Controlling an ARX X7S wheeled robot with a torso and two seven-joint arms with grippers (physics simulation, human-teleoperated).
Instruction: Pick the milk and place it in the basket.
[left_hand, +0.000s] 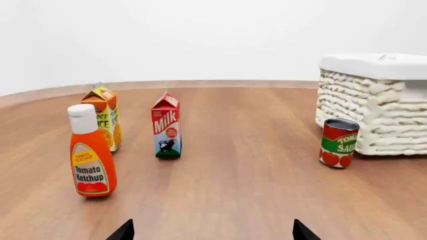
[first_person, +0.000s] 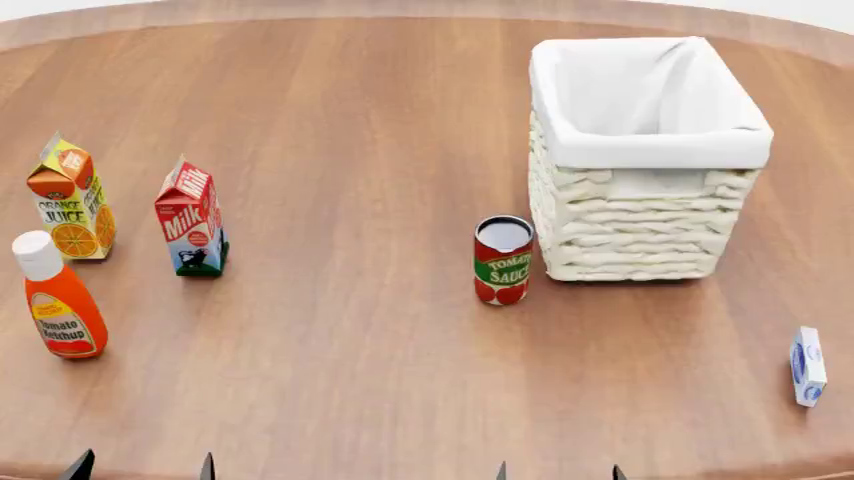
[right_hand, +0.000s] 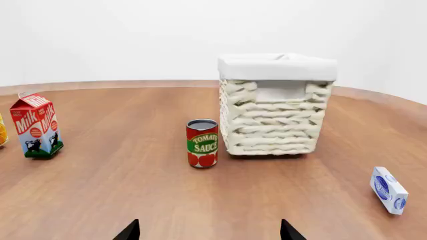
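Milk (first_person: 190, 218) upright, long axis vertical — gable up

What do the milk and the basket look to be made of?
The milk: seemingly printed paperboard with a slight sheen, going by its folded gable top and flat panels. The basket: cream woven wicker, matte, with chunky plaited strands and a white cloth lining folded over its rim.

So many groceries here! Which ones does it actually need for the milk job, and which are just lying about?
Needed:
milk
basket

Just lying about:
orange juice carton
ketchup bottle
tomato sauce can
small white-and-blue box
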